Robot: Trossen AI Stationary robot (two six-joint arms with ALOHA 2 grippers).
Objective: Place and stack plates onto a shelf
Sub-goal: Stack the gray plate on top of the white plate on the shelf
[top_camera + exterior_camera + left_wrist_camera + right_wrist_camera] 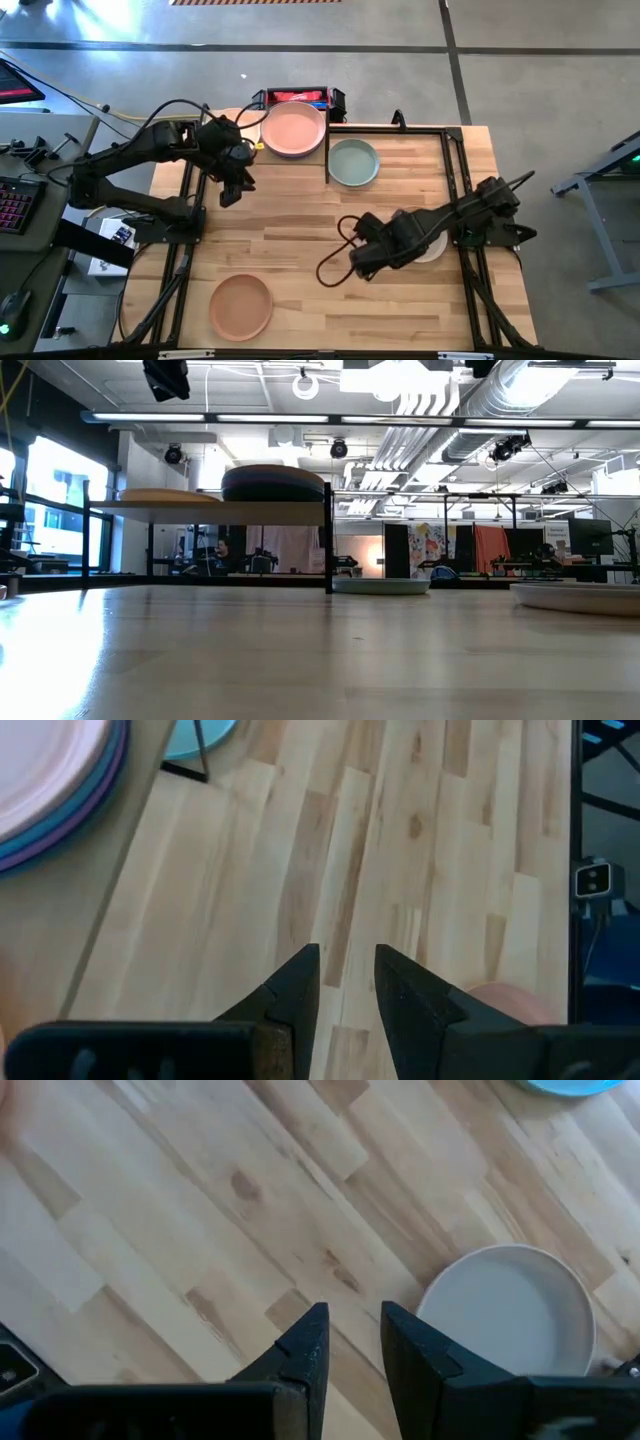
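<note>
Left gripper [347,982]: fingers apart, empty, plate stack [294,130] just beside. Right gripper [352,1342]: fingers apart, empty, beige plate [508,1312] near.

The worktop [300,240] carried a terracotta plate [241,306], grey-green plate [354,163] and beige plate [505,1312]; the shelf [215,510] held stacked plates [294,130].

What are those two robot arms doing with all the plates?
They are putting plates up on a shelf. A stack with a pink plate on top already sits there. Three plates wait on the table: a grey-green one, a brown one and a pale one. Right now the left gripper and the right gripper hold nothing, fingers slightly apart.
</note>
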